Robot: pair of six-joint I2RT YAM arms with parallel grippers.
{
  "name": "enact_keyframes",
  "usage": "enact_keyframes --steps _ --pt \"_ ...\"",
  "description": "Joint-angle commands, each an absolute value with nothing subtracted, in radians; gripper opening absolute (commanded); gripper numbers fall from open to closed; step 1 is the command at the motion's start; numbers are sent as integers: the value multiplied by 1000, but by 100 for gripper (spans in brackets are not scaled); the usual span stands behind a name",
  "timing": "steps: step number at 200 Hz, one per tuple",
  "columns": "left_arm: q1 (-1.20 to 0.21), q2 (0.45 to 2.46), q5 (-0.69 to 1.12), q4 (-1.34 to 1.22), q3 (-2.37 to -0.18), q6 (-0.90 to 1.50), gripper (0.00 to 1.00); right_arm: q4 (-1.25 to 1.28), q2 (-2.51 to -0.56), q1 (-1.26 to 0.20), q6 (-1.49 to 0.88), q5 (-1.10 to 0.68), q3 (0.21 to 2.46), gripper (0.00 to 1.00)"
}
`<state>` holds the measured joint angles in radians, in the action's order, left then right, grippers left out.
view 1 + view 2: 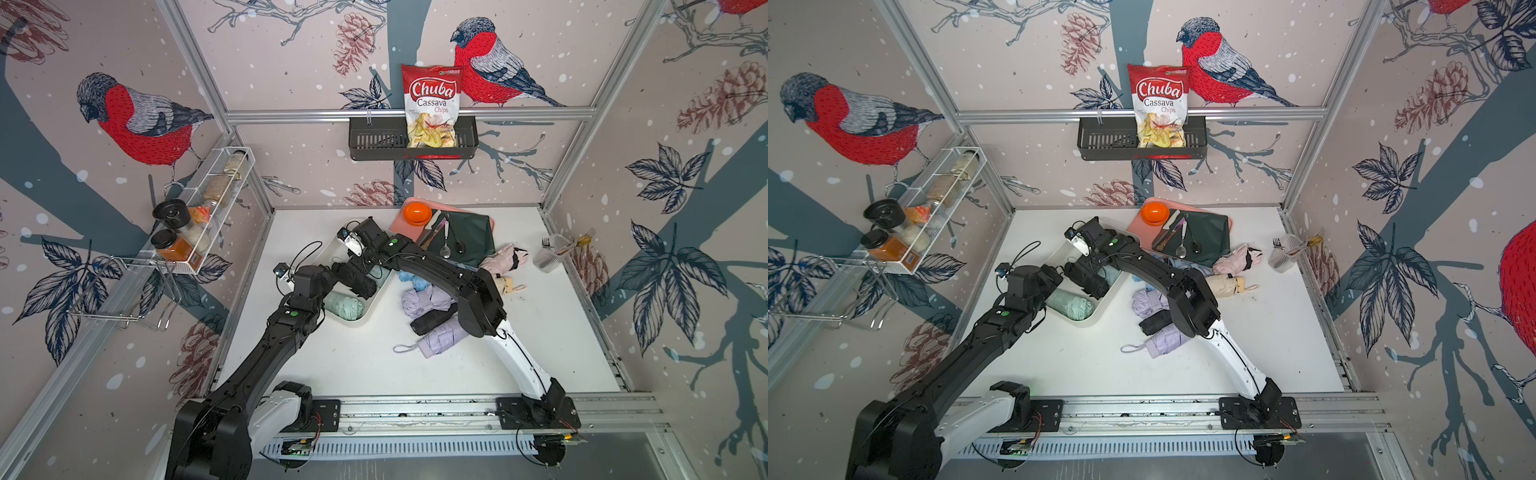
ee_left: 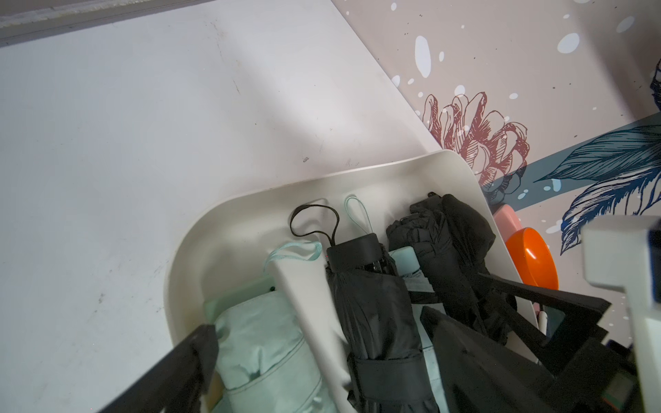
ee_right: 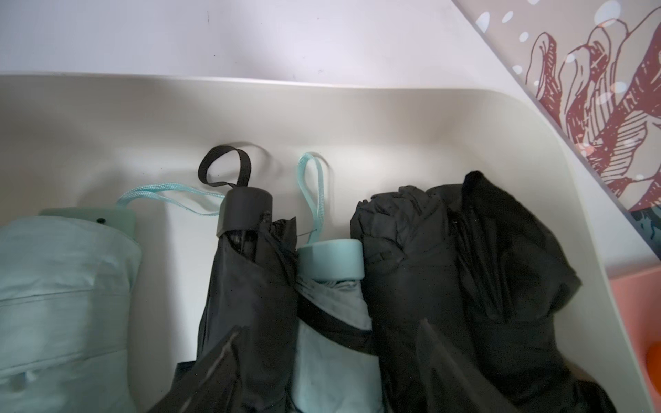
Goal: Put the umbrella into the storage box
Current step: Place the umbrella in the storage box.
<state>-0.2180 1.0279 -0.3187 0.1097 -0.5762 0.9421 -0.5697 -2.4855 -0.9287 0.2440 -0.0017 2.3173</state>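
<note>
Right gripper (image 3: 329, 357) stood wide, empty, black umbrella (image 3: 250, 286) lay crosswise in storage box (image 3: 322, 107), handle toward its long wall, tip end hidden from me.

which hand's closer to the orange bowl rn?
Right. The right hand hangs over the far end of the storage box, just beside the pink tray carrying the orange bowl. The left hand is closer to me, over the box's near half.
</note>
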Motion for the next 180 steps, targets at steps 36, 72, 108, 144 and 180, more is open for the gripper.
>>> enact_keyframes --steps 36,72,108,144,180 --pt "-218 1028 -329 77 -588 931 98 -568 -2426 -934 182 47 2301 77" --pt "-219 1029 -324 77 -592 919 98 -602 -2336 -921 -61 250 2262 79" --pt "-219 1025 -304 66 -592 888 98 -563 -2110 -882 -329 270 1946 79" --pt "-218 1016 -291 60 -591 848 98 -440 -1832 -847 -527 268 1531 80" --pt "-219 994 -290 57 -589 818 98 -397 -1619 -843 -727 238 1207 80"
